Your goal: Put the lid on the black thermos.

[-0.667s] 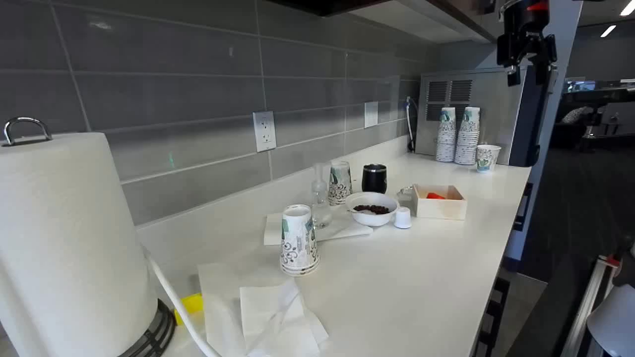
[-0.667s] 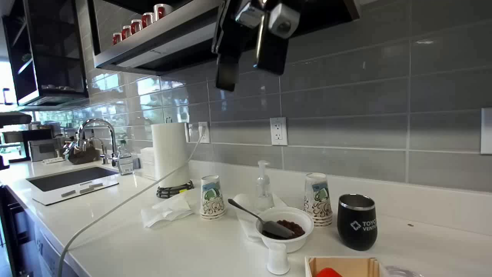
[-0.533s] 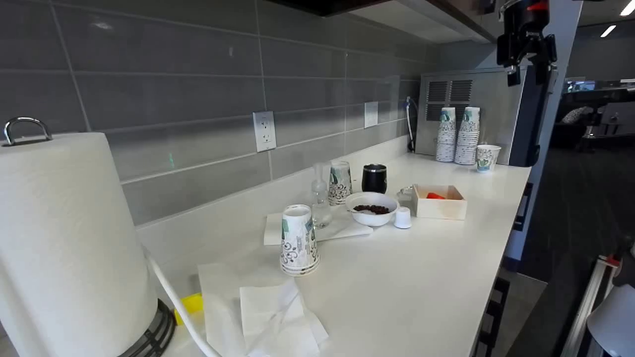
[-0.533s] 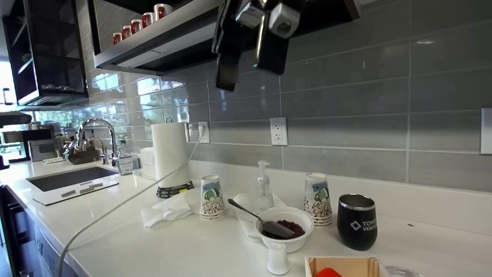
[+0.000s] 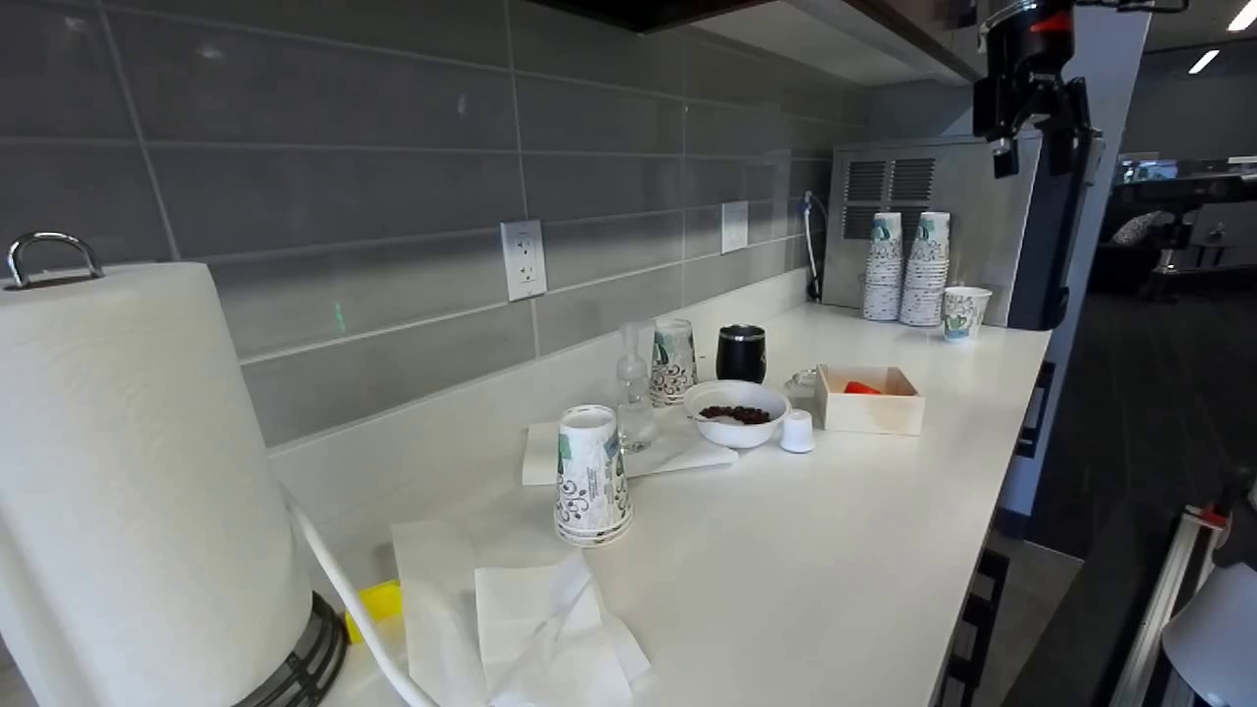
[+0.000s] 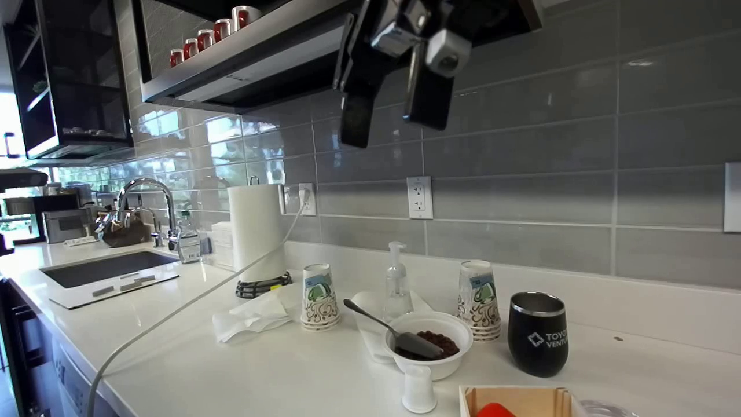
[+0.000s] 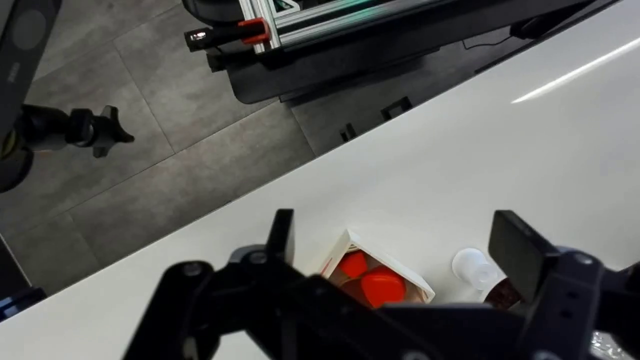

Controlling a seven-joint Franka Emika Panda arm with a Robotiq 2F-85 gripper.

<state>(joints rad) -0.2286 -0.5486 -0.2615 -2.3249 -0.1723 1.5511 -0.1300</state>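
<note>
The short, black, metal-rimmed thermos (image 6: 538, 339) stands lidless near the wall-side edge of the white bench (image 6: 260, 376); the black pincer (image 6: 391, 128) hangs wide, empty. The clear, round-edged plastic piece (image 6: 605, 409) nearby, likely the lid, awaits fetching and fitting.

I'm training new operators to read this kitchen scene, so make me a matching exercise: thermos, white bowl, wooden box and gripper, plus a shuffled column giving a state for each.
Things
1. thermos
2. white bowl
3. wooden box
4. gripper

States
A. red things inside
B. raised above the counter, jaws apart
C. black, upright, top uncovered
D. dark bits inside

Pairs: 1-C; 2-D; 3-A; 4-B
</note>
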